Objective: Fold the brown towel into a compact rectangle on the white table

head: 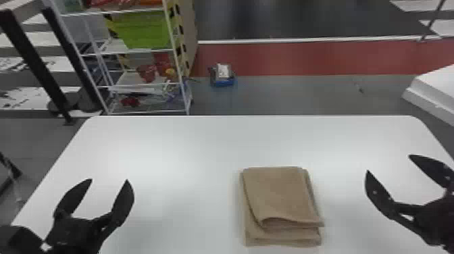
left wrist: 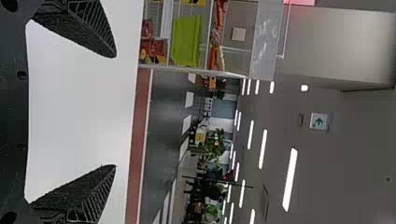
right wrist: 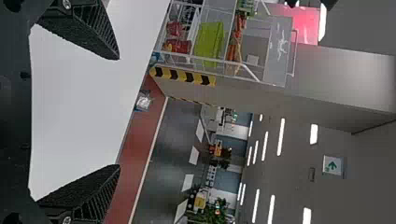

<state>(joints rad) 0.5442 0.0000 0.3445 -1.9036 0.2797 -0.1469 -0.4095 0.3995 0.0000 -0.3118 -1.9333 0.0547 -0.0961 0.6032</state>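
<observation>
The brown towel lies folded into a layered, roughly rectangular stack on the white table, right of the middle. Its top layer sits slightly askew, with lower layers showing at the near edge and along the right side. My left gripper is over the table's left part, well apart from the towel, fingers spread and holding nothing. Off to the towel's right is my right gripper, also open and not touching it. In the wrist views, the left gripper and the right gripper have white tabletop between their fingers.
Beyond the table's far left edge stands a white wire shelf with a green bin. A small blue and grey object is on the floor behind the table. A white surface stands past the right corner.
</observation>
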